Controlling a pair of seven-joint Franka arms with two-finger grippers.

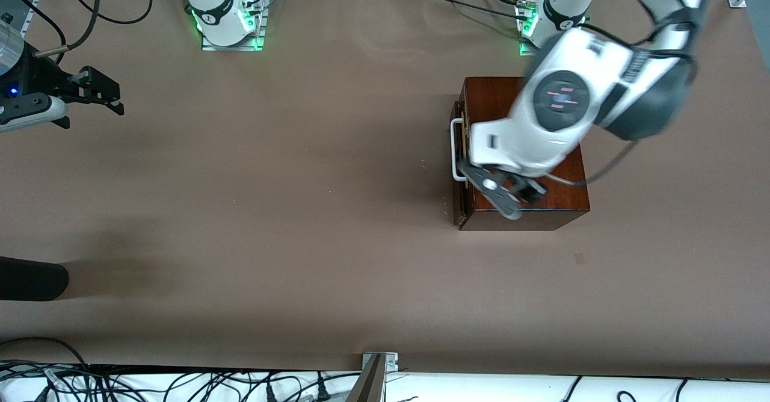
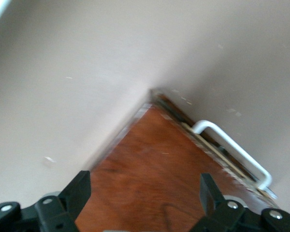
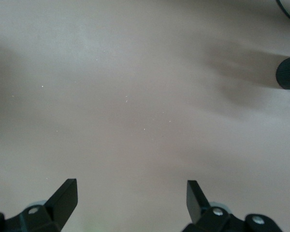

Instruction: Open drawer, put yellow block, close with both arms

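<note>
Brown paper-like covering spans the whole tabletop (image 1: 301,209), creased near the edge where my bases stand, and from the front view my left gripper (image 1: 511,194) hangs over the wooden box (image 1: 565,191), above the corner nearest the camera, with the arm blurred. The drawer (image 1: 458,149) looks closed or nearly so, its white handle (image 1: 456,149) facing the right arm's end of the tabletop. My right gripper (image 1: 102,98) waits over that end's edge, well apart from the box. No yellow block shows in any view; I cannot say where it is. A dark rounded object (image 1: 30,278) intrudes at the same edge, and cables litter the surroundings past the table. In the left wrist view my fingers (image 2: 79,191) stand apart over the glossy box top, the handle (image 2: 232,147) off to one side. Risk, as I judge it: the fingers may strike the lid or miss the slim bar, and a skewed pull could drag the unfixed box across the paper instead of sliding the drawer out. In the right wrist view my fingers (image 3: 65,195) are apart over bare covering, holding nothing; the dark object (image 3: 287,72) lies near enough to foul a later reach.
</note>
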